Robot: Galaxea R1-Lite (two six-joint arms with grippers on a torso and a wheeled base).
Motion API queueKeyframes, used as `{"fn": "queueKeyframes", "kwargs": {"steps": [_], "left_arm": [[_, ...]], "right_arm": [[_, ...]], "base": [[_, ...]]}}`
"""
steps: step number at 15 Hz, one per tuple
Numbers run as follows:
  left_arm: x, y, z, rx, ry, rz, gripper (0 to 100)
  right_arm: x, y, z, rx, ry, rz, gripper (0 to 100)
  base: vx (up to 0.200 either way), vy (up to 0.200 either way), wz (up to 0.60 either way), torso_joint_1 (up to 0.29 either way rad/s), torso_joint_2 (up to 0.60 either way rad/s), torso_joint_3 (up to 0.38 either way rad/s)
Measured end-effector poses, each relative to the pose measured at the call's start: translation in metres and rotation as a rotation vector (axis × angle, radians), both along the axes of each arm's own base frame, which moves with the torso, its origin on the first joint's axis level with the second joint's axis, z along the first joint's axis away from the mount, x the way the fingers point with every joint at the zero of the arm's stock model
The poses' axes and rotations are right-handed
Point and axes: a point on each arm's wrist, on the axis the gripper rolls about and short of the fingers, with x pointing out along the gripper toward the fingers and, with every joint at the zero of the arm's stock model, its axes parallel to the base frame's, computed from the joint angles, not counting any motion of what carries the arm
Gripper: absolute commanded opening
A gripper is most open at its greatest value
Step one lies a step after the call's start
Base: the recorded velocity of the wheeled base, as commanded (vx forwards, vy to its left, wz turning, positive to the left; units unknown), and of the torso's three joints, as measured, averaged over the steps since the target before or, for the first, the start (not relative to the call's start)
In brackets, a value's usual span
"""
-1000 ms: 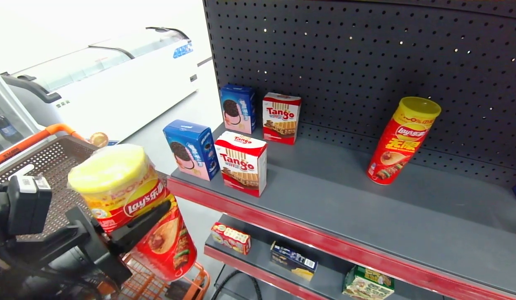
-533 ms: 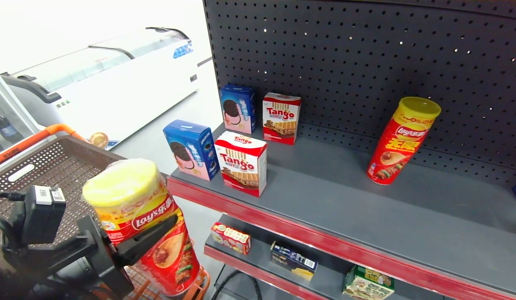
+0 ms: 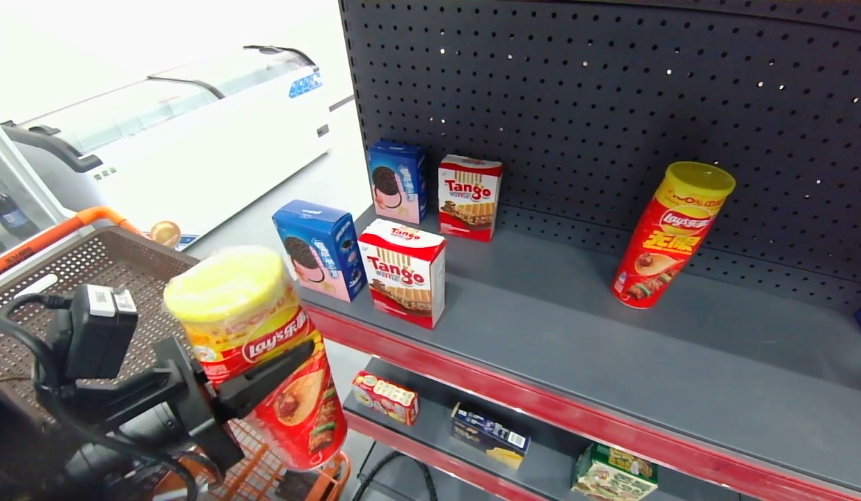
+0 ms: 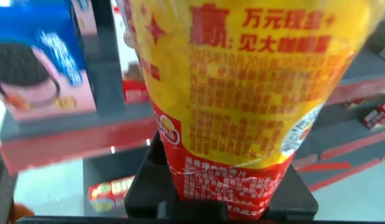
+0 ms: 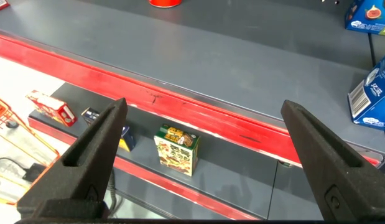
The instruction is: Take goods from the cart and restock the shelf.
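Left gripper [image 3: 253, 372], clamped on chips can [image 3: 253, 327], has shifted toward shelf [image 3: 576, 348]; I note cookie box [image 3: 318, 249] and wafer box [image 3: 403, 271] at its 1 o'clock. Right gripper [image 5: 204, 162] agape.

Bright, even light; above the freezer [image 3: 194, 146] it's blown out white, just soft shadows on the shelf [image 3: 576, 348].

1. Left gripper [image 3: 260, 369] holds chip can [image 3: 253, 327] above the cart [image 3: 110, 257], left of the shelf [image 3: 542, 334]
2. On it, front cookie box [image 3: 318, 249] left of front wafer box [image 3: 403, 273]; rear cookie box [image 3: 397, 181] and rear wafer box [image 3: 470, 197] behind
3. Second can [image 3: 670, 236] well right, by the back panel [image 3: 576, 104]
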Motion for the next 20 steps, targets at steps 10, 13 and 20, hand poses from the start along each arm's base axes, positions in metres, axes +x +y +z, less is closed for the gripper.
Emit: {"fn": "queueKeyframes", "kwargs": {"steps": [10,13,20], "left_arm": [[0.025,-0.019,0.015,-0.016,-0.059,-0.047,0],[0.026,-0.023,0.020,-0.025,-0.082,-0.065,0],[0.028,-0.025,0.022,-0.029,-0.089,-0.066,0]], "right_arm": [[0.000,0.000,0.000,-0.004,0.000,0.003,100],[0.000,0.000,0.000,-0.004,0.000,0.002,100],[0.000,0.000,0.000,-0.001,-0.001,0.001,100]], "base": [[0.000,0.000,-0.36,0.002,0.00,0.002],[0.000,0.000,-0.60,0.001,0.00,-0.001],[0.000,0.000,-0.09,0.001,0.00,0.002]]}}
